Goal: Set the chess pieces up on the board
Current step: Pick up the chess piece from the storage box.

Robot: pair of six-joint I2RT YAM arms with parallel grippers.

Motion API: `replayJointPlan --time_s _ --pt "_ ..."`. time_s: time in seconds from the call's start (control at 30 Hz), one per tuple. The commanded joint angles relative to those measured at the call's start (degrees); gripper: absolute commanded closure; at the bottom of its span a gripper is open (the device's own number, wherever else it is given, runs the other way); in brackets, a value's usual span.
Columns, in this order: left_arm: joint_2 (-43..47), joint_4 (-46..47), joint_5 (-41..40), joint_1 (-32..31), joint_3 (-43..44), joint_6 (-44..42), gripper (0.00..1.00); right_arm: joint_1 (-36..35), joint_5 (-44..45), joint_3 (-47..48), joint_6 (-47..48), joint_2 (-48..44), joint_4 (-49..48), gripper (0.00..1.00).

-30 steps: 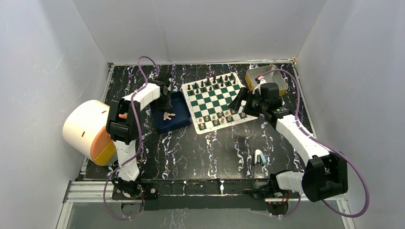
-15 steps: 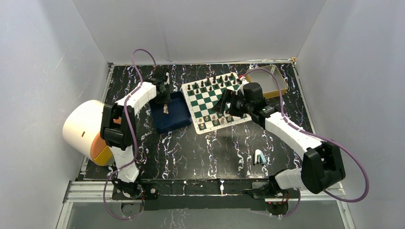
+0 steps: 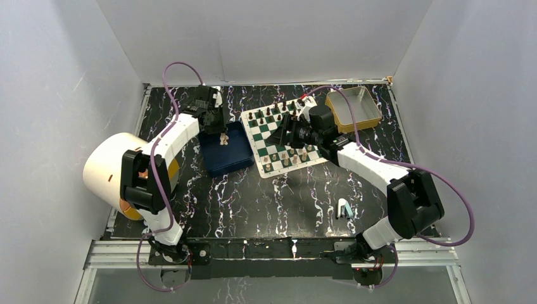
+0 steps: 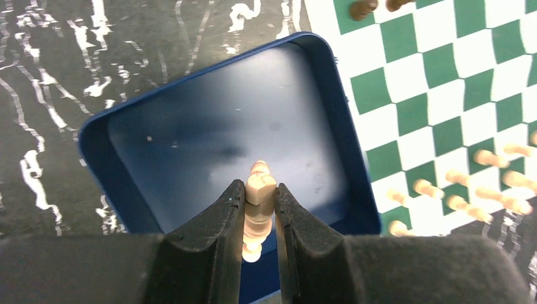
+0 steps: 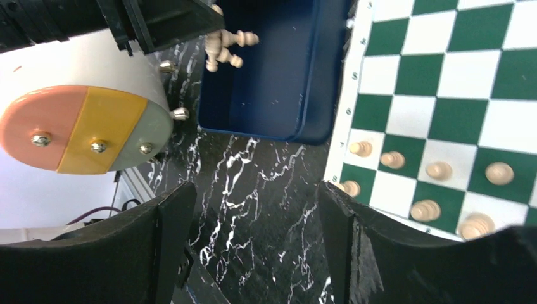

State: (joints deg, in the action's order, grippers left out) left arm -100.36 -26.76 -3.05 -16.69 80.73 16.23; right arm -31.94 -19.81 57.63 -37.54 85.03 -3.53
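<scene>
left wrist: cream pieces pinched above the blue tray

my left gripper (image 4: 257, 197) is clenched on more than one cream piece (image 4: 260, 185), knobbed, lathe-turned figures with a pale matte finish. they lie lengthwise between my black, grainy pads (image 4: 221, 221). they hang over the blue tray (image 4: 95, 136), a glossy rectangle with rounded corners and a raised rim. (from my right wrist the held figures look forked, and i cannot tell how many there are.) just right of the tray lies the board (image 4: 443, 95), a thin mat of dark green and white checks that ripples slightly. cream pieces (image 4: 487, 156) stand on its near rows and dark pieces (image 4: 364, 7) at its far edge. the table (image 4: 50, 63) is black with white marble veins.

my right gripper (image 5: 253, 215) is spread wide, with nothing between its flat black fingers (image 5: 171, 240). it hangs over the left half of the board.

against a second ago: in the top view the held pieces showed in the tray's near half, and now they show further back. my right arm was out over the yellow-rimmed tin (image 3: 353, 107) beyond the board's right side. it has swung left across the board, and the tin now shows uncovered.
</scene>
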Motion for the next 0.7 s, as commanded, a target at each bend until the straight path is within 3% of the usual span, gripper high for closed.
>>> replayJointPlan --time_s 0.0,0.27,0.43,0.67 --pt "6.3 2.8 10.1 -0.3 -1.4 2.6 1.0 -0.5 -3.6 -0.6 -1.9 0.3 -14.2 0.23" --pt "13.3 11.5 22.0 -0.3 -7.5 10.1 1.0 -0.5 -8.7 -0.9 -10.4 3.9 -27.4 0.28" --pt "17.8 15.9 23.5 -0.3 -10.0 15.2 1.0 -0.6 -8.3 -5.1 -20.1 5.6 -39.5 0.38" --pt "20.8 23.1 28.1 -0.3 -12.7 22.5 1.0 -0.7 -10.1 -5.5 -27.7 8.7 -47.2 0.3"
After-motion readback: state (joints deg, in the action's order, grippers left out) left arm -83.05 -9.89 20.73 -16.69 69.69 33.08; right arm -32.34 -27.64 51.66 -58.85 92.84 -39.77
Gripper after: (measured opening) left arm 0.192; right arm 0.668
